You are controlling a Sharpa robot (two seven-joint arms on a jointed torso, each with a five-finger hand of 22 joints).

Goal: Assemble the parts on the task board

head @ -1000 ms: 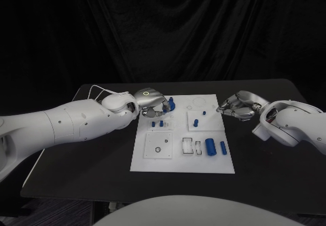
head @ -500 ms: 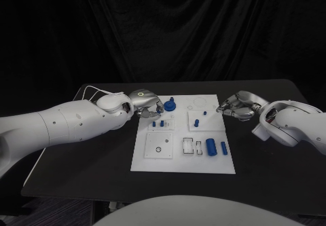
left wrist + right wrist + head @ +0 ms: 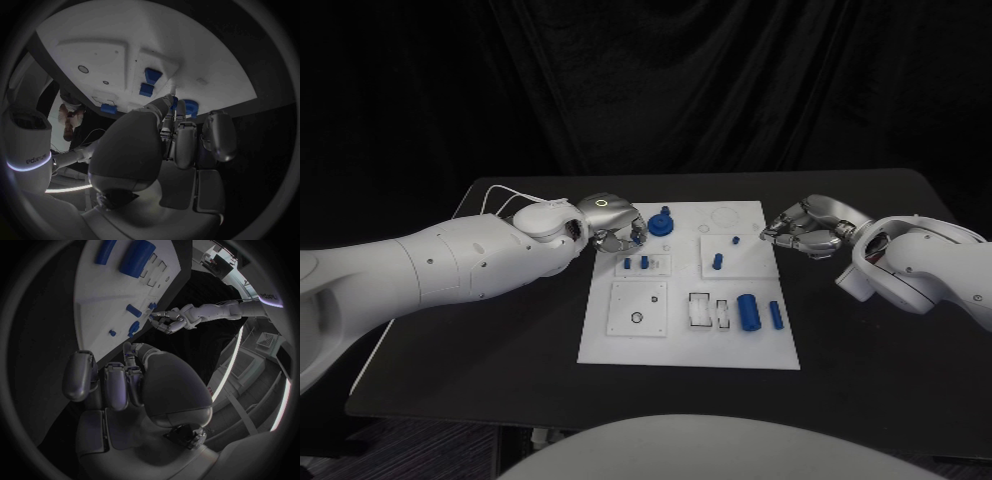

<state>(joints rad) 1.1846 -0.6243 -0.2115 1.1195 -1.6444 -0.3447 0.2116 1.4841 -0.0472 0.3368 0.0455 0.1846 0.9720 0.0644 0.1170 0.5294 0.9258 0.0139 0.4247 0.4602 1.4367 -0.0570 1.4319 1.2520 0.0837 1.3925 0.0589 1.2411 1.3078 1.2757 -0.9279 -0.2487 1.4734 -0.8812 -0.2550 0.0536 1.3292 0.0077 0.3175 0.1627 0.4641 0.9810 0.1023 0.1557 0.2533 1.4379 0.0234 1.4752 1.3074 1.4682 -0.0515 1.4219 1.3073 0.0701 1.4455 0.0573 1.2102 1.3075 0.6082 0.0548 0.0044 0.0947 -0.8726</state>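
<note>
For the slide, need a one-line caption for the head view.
Left silver hand beside the round blue part on the white task board; right silver hand hovers at the board's right edge.

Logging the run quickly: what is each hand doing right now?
Left hand: fingers curled at the board's far left corner beside the blue part; a grip cannot be told.
Right hand: fingers curled in, holding nothing.

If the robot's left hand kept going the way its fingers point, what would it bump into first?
Probably the round blue part standing at the far end of the white board. The left hand sits right beside it, fingers aimed toward it, though depth is hard to judge.
</note>
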